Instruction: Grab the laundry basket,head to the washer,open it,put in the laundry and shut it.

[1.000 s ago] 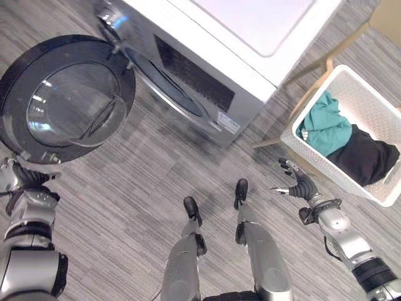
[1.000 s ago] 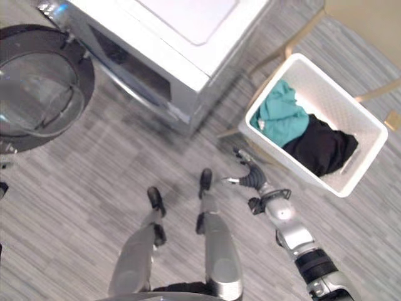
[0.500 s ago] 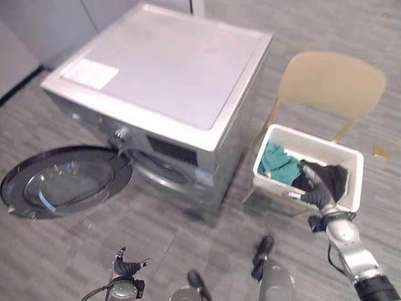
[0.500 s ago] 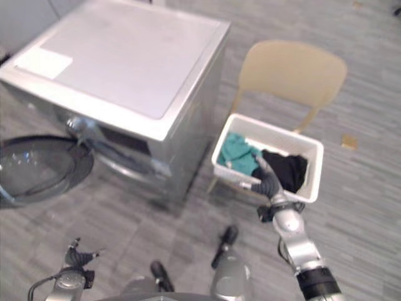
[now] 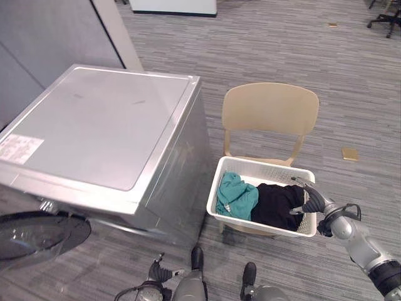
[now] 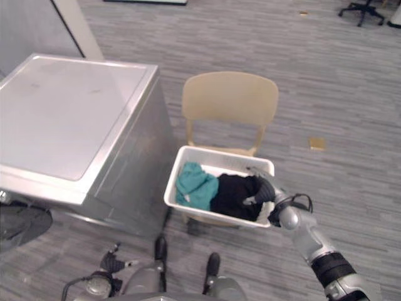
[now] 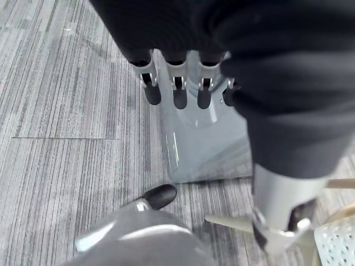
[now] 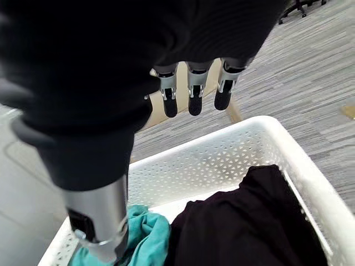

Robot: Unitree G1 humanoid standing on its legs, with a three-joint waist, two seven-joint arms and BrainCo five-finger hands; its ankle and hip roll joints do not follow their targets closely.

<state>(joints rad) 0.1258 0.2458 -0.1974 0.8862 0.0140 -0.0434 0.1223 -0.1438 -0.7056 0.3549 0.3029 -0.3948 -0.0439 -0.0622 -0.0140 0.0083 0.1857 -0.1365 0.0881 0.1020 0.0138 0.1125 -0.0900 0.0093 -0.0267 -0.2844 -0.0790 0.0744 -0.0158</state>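
Observation:
The white laundry basket (image 5: 266, 165) rests on a beige chair's seat, right of the washer (image 5: 106, 132). It holds a teal garment (image 5: 237, 195) and a black garment (image 5: 276, 205). My right hand (image 5: 311, 199) hovers over the basket's right end, just above the black garment (image 8: 249, 216), open, its straight fingers (image 8: 192, 94) holding nothing. The washer's round door (image 5: 37, 235) hangs open at the lower left. Low by the floor near the washer's front corner, my left hand (image 5: 156, 273) is open with its fingers (image 7: 178, 94) empty.
The beige chair (image 5: 269, 116) stands against the washer's right side, its back toward the far floor. A small tan scrap (image 5: 349, 153) lies on the carpet to the right. An office chair's base (image 5: 383, 22) shows far right.
The camera has tilted up, so the whole picture shifted. My right hand has moved from the basket's near wall to over its right end. The left hand stays low.

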